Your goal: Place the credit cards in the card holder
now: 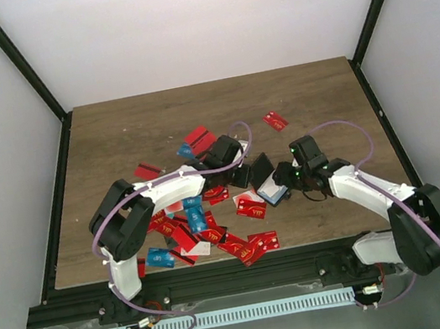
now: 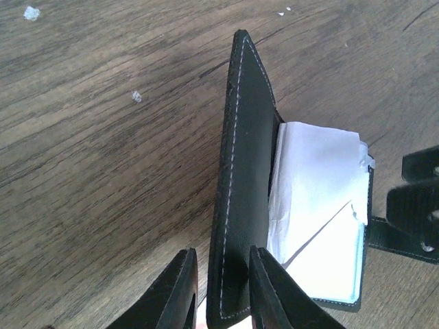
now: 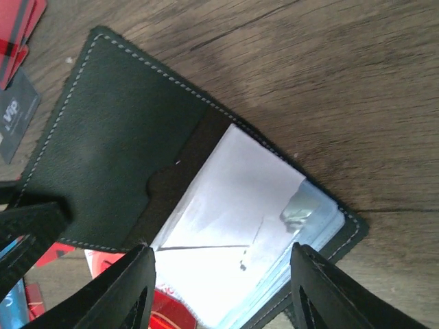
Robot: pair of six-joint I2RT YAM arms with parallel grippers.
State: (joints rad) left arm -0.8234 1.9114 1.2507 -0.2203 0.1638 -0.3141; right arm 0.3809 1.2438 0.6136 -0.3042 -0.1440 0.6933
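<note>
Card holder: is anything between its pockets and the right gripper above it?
Nothing visible. The card holder lies open, white paper in its clear sleeves under the open right gripper. The left gripper straddles the cover, off to one side.

Open card holder (image 3: 116,157) on wooden table (image 3: 329,75)

Both the left arm (image 1: 160,194) and the right arm (image 1: 368,192) have white shells, black joint housings and a looping purple cable (image 1: 339,121); green lights (image 1: 298,175) dot the right wrist.
</note>
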